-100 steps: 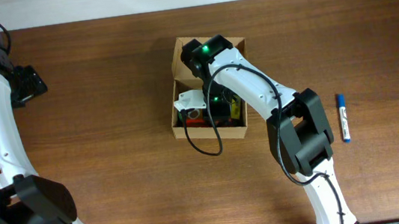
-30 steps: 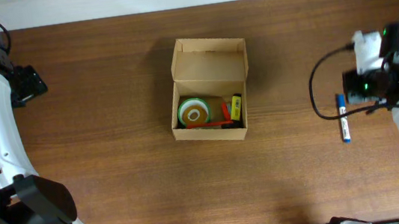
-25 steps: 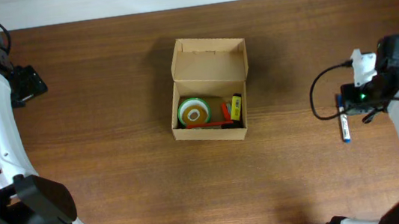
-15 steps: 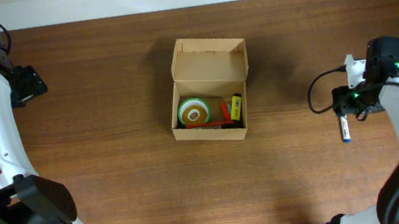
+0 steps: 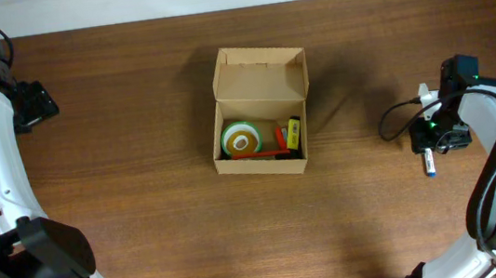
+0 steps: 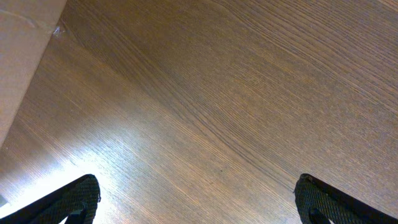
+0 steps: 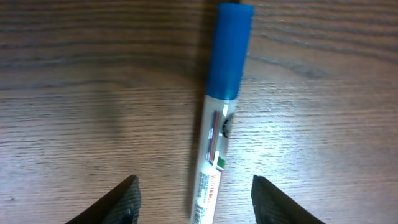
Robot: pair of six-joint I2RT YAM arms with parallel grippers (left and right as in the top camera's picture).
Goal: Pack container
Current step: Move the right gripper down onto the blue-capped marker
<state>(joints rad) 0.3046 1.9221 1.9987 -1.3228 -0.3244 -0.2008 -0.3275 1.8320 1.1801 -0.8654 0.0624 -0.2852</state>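
My left gripper [image 6: 199, 202] hangs wide open and empty over bare tabletop [image 6: 217, 93]. The container [image 5: 262, 164] stands between my grippers, well apart from both, flap up, with a tape roll [image 5: 241, 141] and pens [image 5: 268, 153] inside. My right gripper [image 7: 196, 194] is open astride a blue-capped marker [image 7: 221, 124], not gripping it. I judge that packing the marker and closing the flap remain.

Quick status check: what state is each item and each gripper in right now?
container: open, flap lid raised, partly filled.
tape roll: lying flat inside the container.
blue-capped marker: capped, lying on the table, not gripped.
right gripper: open, one finger on either side of the marker.
left gripper: open, empty, above the table.
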